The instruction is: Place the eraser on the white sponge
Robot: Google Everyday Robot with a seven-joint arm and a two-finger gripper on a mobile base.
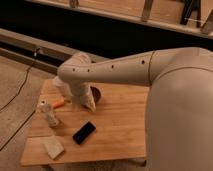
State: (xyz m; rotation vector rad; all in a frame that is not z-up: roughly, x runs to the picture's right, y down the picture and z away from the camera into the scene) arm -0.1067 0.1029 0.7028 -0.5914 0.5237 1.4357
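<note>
The gripper (90,104) hung over the far middle of the table (125,130), just in front of a maroon bowl (96,93). It was spread wide and held nothing. The eraser (84,132) lay flat on the wood nearer the front edge, on a slant, directly below the gripper in the view and apart from it. The sponge (53,147) sat near the front left corner, left of the eraser and not touching it. A white bottle (49,115) stood left of the gripper.
</note>
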